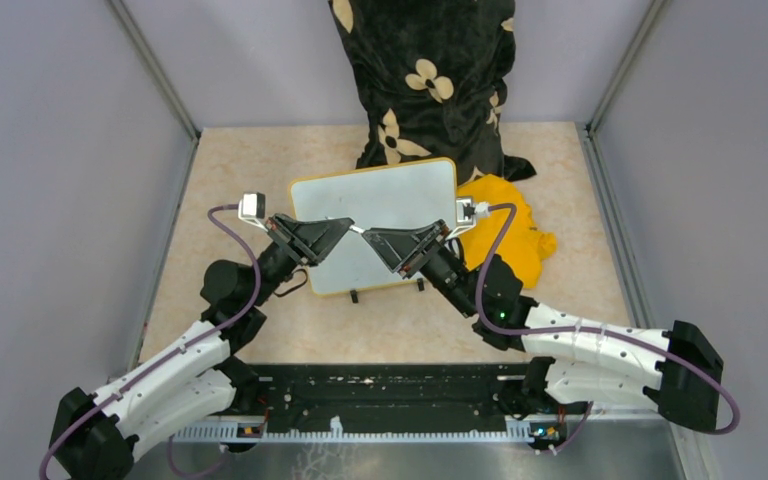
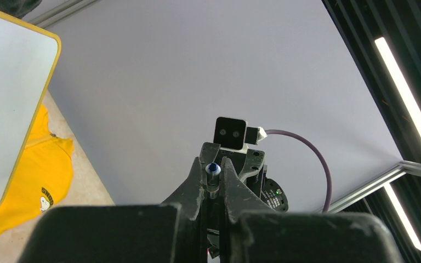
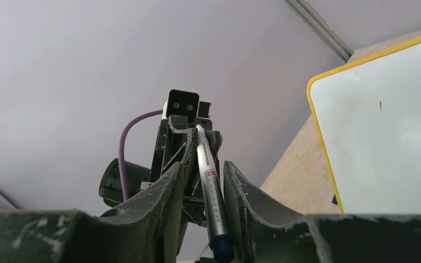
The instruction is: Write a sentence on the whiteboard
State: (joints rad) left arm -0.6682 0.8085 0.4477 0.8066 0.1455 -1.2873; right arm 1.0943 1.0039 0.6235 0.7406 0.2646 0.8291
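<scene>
The whiteboard (image 1: 380,195) lies mid-frame on the desk (image 1: 240,200) under both tips, left gripper (image 1: 352,228) clamped on a marker (image 3: 211,186), right gripper (image 1: 365,237) slightly apart around it, yellow cloth (image 1: 515,230) against its right edge, bare desk left, arms raised high, converging.

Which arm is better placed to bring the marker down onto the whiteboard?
Probably the left: the left gripper is shut on the marker above the whiteboard. The right gripper only flanks its barrel; a firm hold isn't visible.
</scene>
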